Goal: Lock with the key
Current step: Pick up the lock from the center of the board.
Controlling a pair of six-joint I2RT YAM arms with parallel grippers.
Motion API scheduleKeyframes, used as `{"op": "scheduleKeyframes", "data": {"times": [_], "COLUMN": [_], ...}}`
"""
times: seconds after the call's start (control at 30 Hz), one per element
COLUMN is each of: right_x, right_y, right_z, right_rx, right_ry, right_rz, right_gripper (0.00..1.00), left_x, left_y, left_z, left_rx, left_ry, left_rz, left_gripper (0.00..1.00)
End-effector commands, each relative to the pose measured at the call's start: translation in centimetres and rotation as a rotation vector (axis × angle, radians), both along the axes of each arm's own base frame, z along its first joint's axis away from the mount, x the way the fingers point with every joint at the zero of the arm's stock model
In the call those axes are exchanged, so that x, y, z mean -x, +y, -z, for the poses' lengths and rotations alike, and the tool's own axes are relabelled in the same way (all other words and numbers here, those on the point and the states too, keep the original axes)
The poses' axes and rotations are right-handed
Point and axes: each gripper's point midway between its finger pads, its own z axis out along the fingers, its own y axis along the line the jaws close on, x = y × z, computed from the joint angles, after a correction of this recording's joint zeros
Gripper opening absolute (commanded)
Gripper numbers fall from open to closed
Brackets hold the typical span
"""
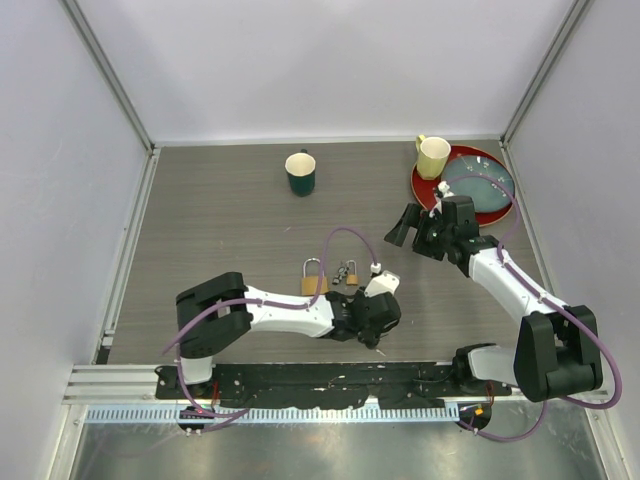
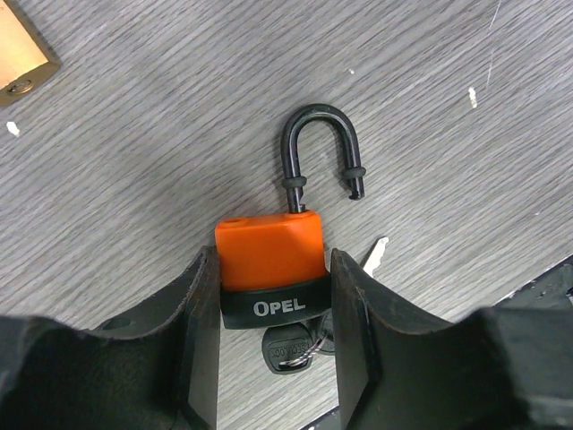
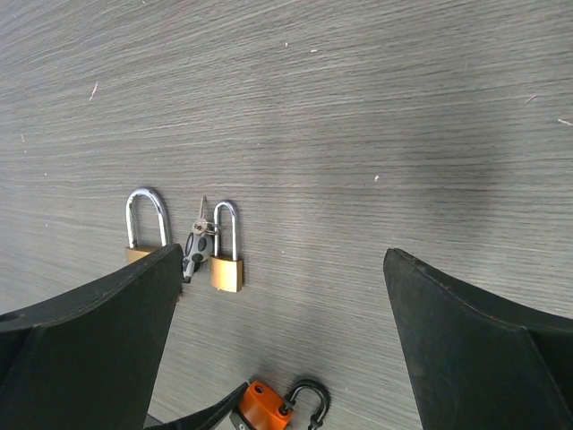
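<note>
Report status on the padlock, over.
Left gripper shut on orange OPEL padlock, shackle open, key at its base. Right gripper open, empty, hovering. Two brass padlocks apart, nothing blocking.

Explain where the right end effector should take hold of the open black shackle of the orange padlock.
Probably at the arch of the shackle, approaching from its far end, opposite the left end effector clamping the orange padlock body. The arch sticks out free, one leg out of the body; the body's sides are covered.

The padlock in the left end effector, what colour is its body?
The padlock body is orange above a black band marked OPEL; clearest in the left wrist view.
</note>
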Motion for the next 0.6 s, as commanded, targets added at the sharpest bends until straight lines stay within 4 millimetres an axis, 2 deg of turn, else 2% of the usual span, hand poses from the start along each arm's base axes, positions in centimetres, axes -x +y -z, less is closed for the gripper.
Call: {"op": "scheduleKeyframes", "data": {"times": [0.0, 0.07, 0.1, 0.17, 0.2, 0.23, 0.27, 0.33, 0.37, 0.4, 0.43, 0.47, 0.5, 0.53, 0.57], "right_x": [-0.4, -0.5, -0.5, -0.5, -0.4, -0.4, -0.4, -0.3, -0.3, -0.2, -0.2, 0.0, 0.2, 0.1, 0.6], "right_y": [0.3, 0.5, 0.4, 0.6, 0.8, 1.0, 1.1, 1.7, 1.8, 2.1, 2.6, 2.8, 3.1, 3.4, 4.0], "right_z": [-0.8, -1.3, -1.6, -1.9, -2.2, -2.7, -3.0, -4.0, -4.4, -4.8, -5.6, -6.4, -7.0, -7.8, -8.6], "right_rx": [-0.017, -0.021, -0.023, -0.028, -0.039, -0.049, -0.058, -0.084, -0.095, -0.105, -0.128, -0.141, -0.158, -0.176, -0.205], "right_ry": [-0.036, -0.048, -0.057, -0.071, -0.075, -0.089, -0.100, -0.140, -0.156, -0.174, -0.198, -0.220, -0.238, -0.277, -0.301], "right_rz": [-0.024, -0.033, -0.034, -0.040, -0.051, -0.061, -0.067, -0.094, -0.102, -0.117, -0.141, -0.155, -0.174, -0.190, -0.231], "right_gripper": [1.00, 1.00, 1.00, 1.00, 1.00, 1.00, 1.00, 1.00, 1.00, 1.00, 1.00, 1.00, 1.00, 1.00, 0.99], "left_x": [-1.6, -2.4, -2.6, -3.6, -3.7, -4.0, -5.2, -5.1, -5.4, -6.6, -6.4, -6.3, -7.7, -7.1, -7.0], "left_y": [-0.2, -0.2, -0.5, -0.3, -0.5, -0.5, 0.0, 0.4, 0.8, 2.2, 2.5, 3.3, 4.6, 4.8, 5.8], "left_z": [-2.7, -4.3, -5.9, -7.5, -9.2, -10.0, -11.0, -13.4, -14.1, -13.8, -15.9, -15.6, -16.2, -18.1, -17.7], "left_rx": [-0.020, 0.002, 0.042, 0.090, 0.151, 0.180, 0.216, 0.323, 0.354, 0.364, 0.443, 0.459, 0.492, 0.571, 0.585], "left_ry": [-0.077, -0.093, -0.107, -0.106, -0.099, -0.092, -0.092, -0.078, -0.072, -0.064, -0.055, -0.026, -0.026, -0.018, -0.006], "left_rz": [0.007, 0.012, 0.029, 0.026, 0.048, 0.056, 0.041, 0.085, 0.088, 0.061, 0.088, 0.097, 0.064, 0.111, 0.110], "left_gripper": [0.00, 0.00, 0.00, 0.00, 0.00, 0.00, 0.00, 0.00, 0.00, 0.00, 0.00, 0.00, 0.00, 0.00, 0.00]}}
